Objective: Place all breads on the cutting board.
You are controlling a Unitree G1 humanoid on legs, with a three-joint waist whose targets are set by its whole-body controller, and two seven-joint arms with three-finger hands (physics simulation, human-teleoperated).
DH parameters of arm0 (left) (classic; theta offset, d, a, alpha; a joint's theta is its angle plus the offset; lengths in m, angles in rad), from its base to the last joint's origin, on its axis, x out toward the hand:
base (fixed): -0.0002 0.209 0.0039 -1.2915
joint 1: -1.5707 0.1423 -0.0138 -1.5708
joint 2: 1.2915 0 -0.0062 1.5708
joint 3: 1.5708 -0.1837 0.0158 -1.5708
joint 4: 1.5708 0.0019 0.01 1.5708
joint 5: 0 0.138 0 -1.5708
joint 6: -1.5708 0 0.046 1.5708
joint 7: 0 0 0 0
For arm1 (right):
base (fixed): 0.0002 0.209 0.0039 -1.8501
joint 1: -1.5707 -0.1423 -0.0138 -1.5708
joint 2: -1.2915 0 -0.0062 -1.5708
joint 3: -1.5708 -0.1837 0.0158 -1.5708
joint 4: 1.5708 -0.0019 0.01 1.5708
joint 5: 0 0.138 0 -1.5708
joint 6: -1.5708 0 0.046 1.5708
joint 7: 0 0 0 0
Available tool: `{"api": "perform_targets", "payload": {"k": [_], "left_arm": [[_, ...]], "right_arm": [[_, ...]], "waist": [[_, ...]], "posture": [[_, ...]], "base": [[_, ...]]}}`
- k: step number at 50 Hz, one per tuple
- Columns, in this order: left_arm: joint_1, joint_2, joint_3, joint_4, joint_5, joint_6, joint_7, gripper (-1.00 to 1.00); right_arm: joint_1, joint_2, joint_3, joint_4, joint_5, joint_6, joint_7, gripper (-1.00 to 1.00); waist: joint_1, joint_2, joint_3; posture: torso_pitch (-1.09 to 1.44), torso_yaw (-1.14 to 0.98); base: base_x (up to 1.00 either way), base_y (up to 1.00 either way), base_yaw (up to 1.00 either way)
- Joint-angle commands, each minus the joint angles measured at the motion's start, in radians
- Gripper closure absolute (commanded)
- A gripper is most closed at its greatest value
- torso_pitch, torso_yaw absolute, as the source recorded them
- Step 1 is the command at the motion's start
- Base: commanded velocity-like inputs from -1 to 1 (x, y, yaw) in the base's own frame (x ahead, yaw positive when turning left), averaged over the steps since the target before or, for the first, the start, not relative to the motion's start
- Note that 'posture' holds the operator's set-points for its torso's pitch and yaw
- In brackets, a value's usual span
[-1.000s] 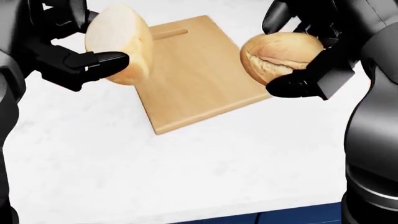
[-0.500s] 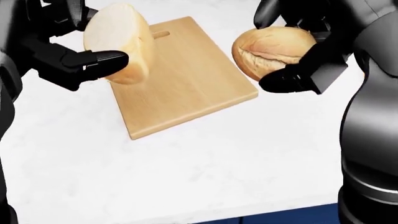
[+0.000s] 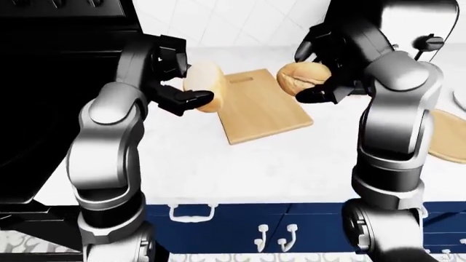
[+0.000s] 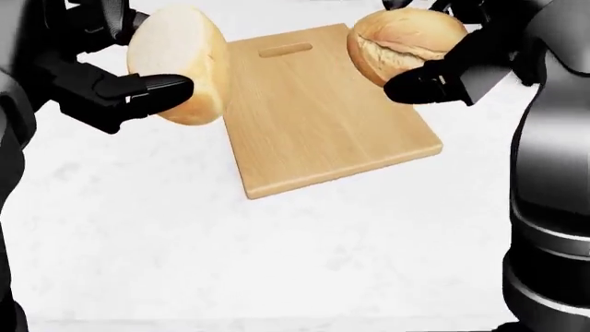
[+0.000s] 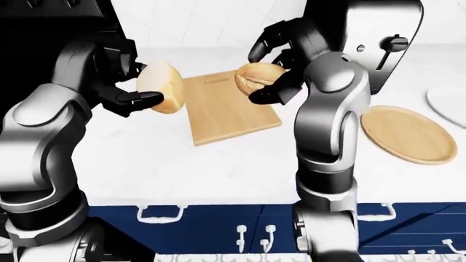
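Observation:
A wooden cutting board (image 4: 327, 117) with a slot handle lies on the white counter (image 4: 230, 256). My left hand (image 4: 138, 83) is shut on a pale round bread roll (image 4: 180, 62), held above the counter at the board's left edge. My right hand (image 4: 443, 66) is shut on a browner, split-crust roll (image 4: 401, 41), held above the board's upper right corner. Both rolls are in the air, clear of the board. Both hands also show in the left-eye view, the left hand (image 3: 182, 90) and the right hand (image 3: 320, 82).
A round wooden plate (image 5: 408, 134) lies on the counter to the right of my right arm. A toaster-like appliance (image 5: 389, 46) stands behind it. A black stove (image 3: 43, 82) fills the left. Blue drawers (image 3: 255, 226) run below the counter edge.
The view shifted, so the board now sits further right. My right hand rose and moved over the board's upper right corner with its roll. My left hand held about the same place.

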Motion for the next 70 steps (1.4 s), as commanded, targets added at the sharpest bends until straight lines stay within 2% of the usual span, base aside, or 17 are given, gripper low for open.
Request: {"api": "perform_targets", "payload": {"k": [1, 5, 12, 28, 33, 43, 55, 66, 67, 70], "left_arm": [[-0.032, 0.010, 0.017, -0.025, 0.009, -0.037, 0.009, 1.00], [-0.035, 0.009, 0.014, -0.032, 0.009, -0.028, 0.009, 1.00], [-0.034, 0.010, 0.013, -0.035, 0.010, -0.028, 0.006, 1.00], [-0.045, 0.009, 0.006, -0.031, 0.018, -0.026, -0.006, 1.00], [-0.048, 0.012, 0.008, -0.025, 0.021, -0.030, -0.012, 1.00], [-0.042, 0.006, 0.005, -0.013, 0.032, -0.047, -0.017, 1.00], [-0.032, 0.002, 0.007, -0.012, 0.034, -0.055, -0.020, 1.00], [-0.022, 0.000, 0.007, -0.012, 0.035, -0.063, -0.020, 1.00], [-0.021, 0.000, 0.007, -0.011, 0.035, -0.065, -0.020, 1.00], [-0.016, -0.002, 0.008, -0.008, 0.035, -0.072, -0.019, 1.00]], "right_arm": [[-0.055, -0.013, 0.000, 0.012, 0.041, -0.047, -0.064, 1.00], [-0.117, -0.028, 0.001, 0.132, 0.089, -0.083, -0.131, 1.00], [-0.216, -0.034, 0.001, 0.456, 0.177, -0.240, -0.310, 1.00], [-0.422, -0.035, 0.006, 1.007, 0.322, -0.480, -0.516, 1.00], [-0.476, -0.035, 0.004, 1.085, 0.365, -0.517, -0.531, 1.00], [-0.511, -0.009, 0.015, 1.251, 0.383, -0.616, -0.602, 1.00], [-0.508, 0.016, 0.023, 1.334, 0.390, -0.662, -0.642, 1.00], [-0.456, 0.026, 0.029, 1.351, 0.375, -0.665, -0.637, 1.00], [-0.452, 0.027, 0.029, 1.355, 0.373, -0.668, -0.636, 0.87], [-0.444, 0.028, 0.029, 1.352, 0.370, -0.664, -0.632, 0.81]], "waist": [[0.001, -0.002, -0.031], [-0.002, 0.000, -0.033], [-0.004, 0.000, -0.032], [0.001, -0.003, -0.032], [0.002, -0.004, -0.033], [0.002, -0.003, -0.032], [0.004, -0.004, -0.034], [0.005, -0.006, -0.037], [0.005, -0.006, -0.038], [0.006, -0.005, -0.039]], "posture": [[0.00, 0.00], [0.00, 0.00], [0.00, 0.00], [0.00, 0.00], [0.00, 0.00], [0.00, 0.00], [0.00, 0.00], [0.00, 0.00], [0.00, 0.00], [0.00, 0.00]], "base": [[0.00, 0.00, 0.00], [0.00, 0.00, 0.00], [0.00, 0.00, 0.00], [0.00, 0.00, 0.00], [0.00, 0.00, 0.00], [0.00, 0.00, 0.00], [0.00, 0.00, 0.00], [0.00, 0.00, 0.00], [0.00, 0.00, 0.00], [0.00, 0.00, 0.00]]}}
